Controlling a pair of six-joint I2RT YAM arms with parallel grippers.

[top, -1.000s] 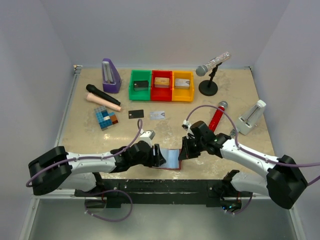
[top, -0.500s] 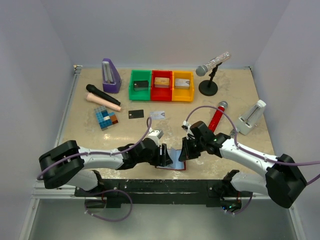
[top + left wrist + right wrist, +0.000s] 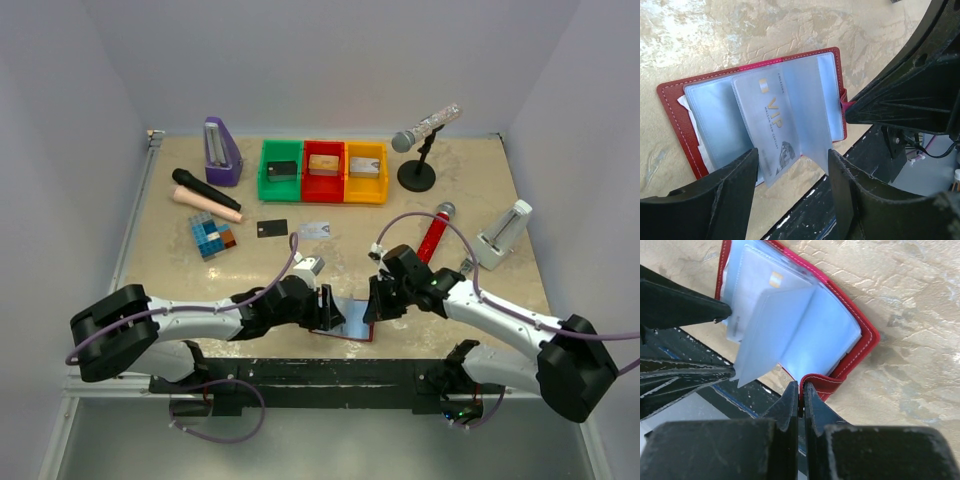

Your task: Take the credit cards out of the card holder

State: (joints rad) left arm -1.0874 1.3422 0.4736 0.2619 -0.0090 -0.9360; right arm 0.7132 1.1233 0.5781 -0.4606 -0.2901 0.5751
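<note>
Red leather card holder (image 3: 812, 95) at the near edge of the counter (image 3: 470, 215) is being pinned by the clamped right gripper (image 3: 800, 392) while a silvery credit card (image 3: 771, 130) is being straddled by the half-spread, empty left gripper (image 3: 792, 172), a pinch and pull seemingly being needed next.

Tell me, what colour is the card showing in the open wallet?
The card is silvery-grey with gold VIP lettering, clearest in the left wrist view.

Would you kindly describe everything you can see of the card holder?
The card holder is a dark-red, leather-like wallet lying open at the near edge of the table. Its bluish clear pockets fan up; one holds a silvery VIP card. The right gripper pinches its tab edge; the open left gripper flanks the raised pocket.
</note>
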